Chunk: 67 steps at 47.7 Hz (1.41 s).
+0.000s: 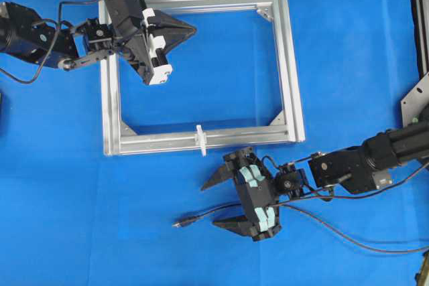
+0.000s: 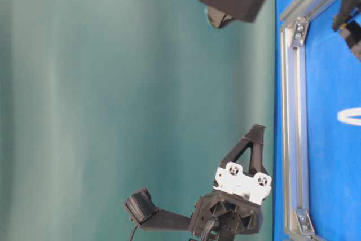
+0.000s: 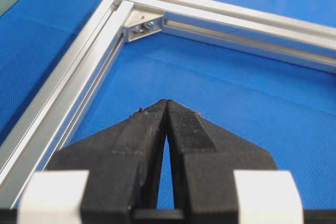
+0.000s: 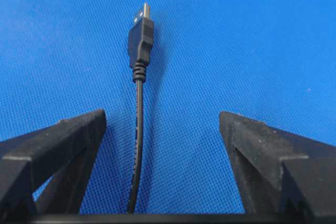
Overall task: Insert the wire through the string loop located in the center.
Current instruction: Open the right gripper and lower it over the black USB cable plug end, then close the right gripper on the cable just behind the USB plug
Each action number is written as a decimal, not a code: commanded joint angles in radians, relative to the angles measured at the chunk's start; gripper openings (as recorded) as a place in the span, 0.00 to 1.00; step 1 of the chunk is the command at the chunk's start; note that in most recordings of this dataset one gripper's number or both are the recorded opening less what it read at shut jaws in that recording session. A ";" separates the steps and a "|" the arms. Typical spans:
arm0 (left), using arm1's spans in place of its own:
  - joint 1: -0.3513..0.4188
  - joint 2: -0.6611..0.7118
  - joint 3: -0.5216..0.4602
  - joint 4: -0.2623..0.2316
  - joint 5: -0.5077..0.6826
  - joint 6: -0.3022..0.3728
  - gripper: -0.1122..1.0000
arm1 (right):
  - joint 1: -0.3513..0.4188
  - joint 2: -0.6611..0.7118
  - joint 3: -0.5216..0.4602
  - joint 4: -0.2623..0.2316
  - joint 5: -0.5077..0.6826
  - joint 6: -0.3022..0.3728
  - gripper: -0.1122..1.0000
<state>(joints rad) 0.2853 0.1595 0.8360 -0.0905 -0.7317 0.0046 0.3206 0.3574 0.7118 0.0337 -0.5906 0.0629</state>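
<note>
The blue bench (image 1: 348, 45) fills the overhead view, with the silver frame (image 1: 288, 65) in its upper middle. The left hand (image 1: 191, 29) hovers inside the frame's upper left corner, its fingers pressed together on nothing. The right hand (image 1: 213, 204) sits lower centre, below the frame, spread wide with the wire (image 1: 214, 213) lying between its fingers but untouched. The wire runs from the lower right edge under that hand, and its plug (image 1: 179, 222) points left on the bench. The loop (image 1: 200, 140), small and white, stands on the frame's bottom bar, near the middle, just above the right hand.

The likely risk is a grasp too far back from the plug, since the limp end could droop and miss the loop. A careless approach could also knock the loop or shift the frame.

The loop's opening is too small to make out. The table-level view shows the right hand but not the wire.
</note>
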 commanded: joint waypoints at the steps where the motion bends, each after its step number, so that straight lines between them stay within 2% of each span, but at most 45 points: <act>1: 0.003 -0.032 -0.012 0.005 -0.008 0.002 0.10 | 0.005 -0.015 -0.017 0.003 -0.009 -0.003 0.83; 14: 0.003 -0.032 -0.011 0.005 -0.008 0.002 0.10 | 0.005 -0.015 -0.020 0.003 -0.015 -0.006 0.77; 17: 0.003 -0.032 -0.011 0.003 -0.008 0.002 0.10 | 0.005 -0.015 -0.020 0.003 -0.015 -0.006 0.73; 20: 0.003 -0.032 -0.011 0.005 -0.006 0.002 0.10 | 0.005 -0.015 -0.018 0.003 -0.015 -0.008 0.63; 27: 0.003 -0.032 -0.011 0.003 -0.006 0.003 0.10 | 0.005 -0.015 -0.017 -0.002 -0.011 -0.012 0.26; 31: 0.003 -0.032 -0.011 0.003 -0.006 0.002 0.10 | 0.005 -0.015 -0.017 -0.002 -0.011 -0.012 0.12; 33: 0.003 -0.032 -0.011 0.003 -0.006 0.002 0.10 | 0.005 -0.015 -0.017 -0.003 -0.011 -0.011 0.09; 55: 0.003 -0.034 -0.011 0.005 -0.003 0.002 0.10 | 0.012 -0.034 -0.021 -0.003 -0.005 -0.006 0.08; 67: 0.003 -0.032 -0.011 0.005 -0.003 0.002 0.10 | 0.020 -0.155 -0.026 -0.003 0.120 -0.008 0.08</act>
<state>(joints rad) 0.2869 0.1595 0.8360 -0.0890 -0.7302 0.0061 0.3344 0.2761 0.7041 0.0322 -0.5093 0.0552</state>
